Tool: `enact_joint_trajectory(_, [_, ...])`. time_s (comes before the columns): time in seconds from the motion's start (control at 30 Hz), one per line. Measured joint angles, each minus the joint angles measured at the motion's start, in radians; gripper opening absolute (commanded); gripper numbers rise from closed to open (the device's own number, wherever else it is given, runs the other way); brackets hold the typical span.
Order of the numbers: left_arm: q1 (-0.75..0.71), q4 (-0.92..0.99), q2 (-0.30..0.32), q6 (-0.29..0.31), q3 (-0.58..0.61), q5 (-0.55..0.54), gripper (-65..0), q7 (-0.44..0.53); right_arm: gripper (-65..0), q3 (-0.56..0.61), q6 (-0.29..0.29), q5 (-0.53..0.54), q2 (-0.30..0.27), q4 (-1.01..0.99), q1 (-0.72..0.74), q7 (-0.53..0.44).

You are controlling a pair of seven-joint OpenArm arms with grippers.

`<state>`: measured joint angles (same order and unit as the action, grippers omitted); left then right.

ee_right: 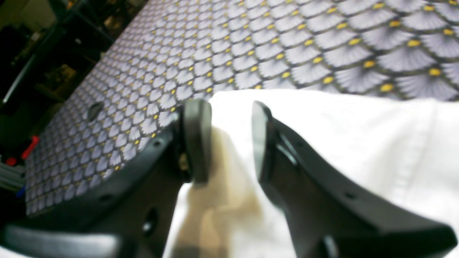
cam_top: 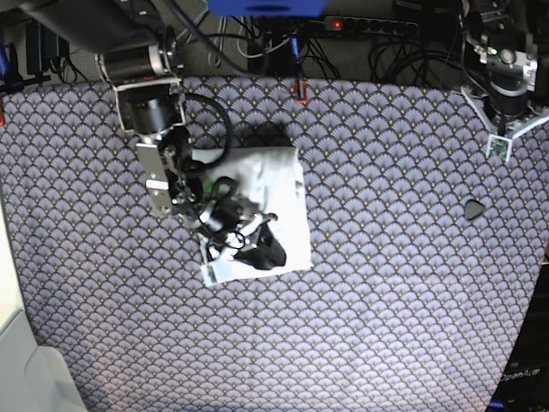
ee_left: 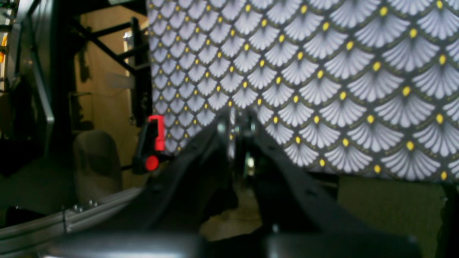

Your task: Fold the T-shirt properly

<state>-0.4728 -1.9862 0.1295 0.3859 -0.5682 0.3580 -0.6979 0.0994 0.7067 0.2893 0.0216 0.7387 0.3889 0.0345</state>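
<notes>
Worktop (cam_top: 412,300): a wide flat surface fills the base view, covered edge to edge by a purple-grey cloth (cam_top: 386,257) printed with fan-shaped scallops and small yellow dots.

T-shirt (cam_top: 287,193): white, folded into a compact, roughly rectangular bundle, lying on the patterned cloth a little left of the middle of the base view. In the right wrist view its wrinkled cloth spreads beneath and beyond the end effector, with one folded edge against the pattern.

Right arm (cam_top: 150,112): reaches in from the top left of the base view, down over the shirt.

Right end effector (ee_right: 229,143): its two black fingers (ee_right: 195,139) stand apart just above the white cloth, with shirt fabric showing in the gap between them. Whether they touch the cloth cannot be told.

Left arm (cam_top: 502,77): at the top right corner of the base view, well apart from the shirt.

Left end effector (ee_left: 238,123): its fingers are pressed together with nothing between them, pointing towards the patterned cloth.

Small dark mark (cam_top: 473,209): on the cloth near the right edge.
</notes>
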Motion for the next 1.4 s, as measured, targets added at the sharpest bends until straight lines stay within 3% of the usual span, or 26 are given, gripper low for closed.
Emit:
enact_joint_trajectory(0.37, [0.000,-0.008,0.000,0.000,0.001,-0.001,-64.7,-0.001,-46.4,0.001,-0.004,0.005,-0.021,0.029,-0.039,-0.042])
enact_joint_trajectory(0.53, [-0.001,-0.008,0.000,0.001,0.000,-0.003,-64.7,0.002,-46.4,0.002,-0.021,-0.026,-0.026,0.229,-0.113,0.023])
enact_joint_trajectory(0.63, [0.002,-0.008,0.000,0.002,0.002,-0.004,-64.7,0.002,-46.4,0.000,-0.024,-0.032,-0.027,0.368,-0.124,0.140])
enact_joint_trajectory(0.73, [0.005,-0.008,-0.002,0.003,0.005,-0.004,-64.7,0.002,-46.4,-0.001,-0.023,-0.022,-0.029,0.537,-0.157,0.176])
enact_joint_trajectory(0.8, [0.007,-0.011,-0.002,0.043,0.004,-0.014,-64.7,0.001,-46.4,0.001,-0.010,-0.019,-0.052,0.659,-0.209,0.226])
enact_joint_trajectory(0.93, [0.002,-0.013,-0.005,0.162,-0.031,-0.140,-64.7,0.000,-46.4,-0.027,-0.011,-0.030,-0.120,0.845,-0.343,0.314])
enact_joint_trajectory(1.17, [-0.022,-0.008,0.010,0.227,-0.123,-0.209,-64.7,0.008,-46.9,-0.208,-0.019,-0.024,-0.194,1.044,-0.568,0.312])
enact_joint_trajectory(1.3, [-0.096,-0.007,0.024,0.294,-0.134,-0.204,-64.7,0.001,-54.0,-0.369,-0.017,-0.023,-0.212,1.125,-0.726,0.306])
enact_joint_trajectory(1.4, [-0.150,-0.007,0.024,0.315,-0.132,-0.207,-64.7,0.013,-64.8,-0.488,-0.019,-0.026,-0.205,1.156,-0.830,0.312])
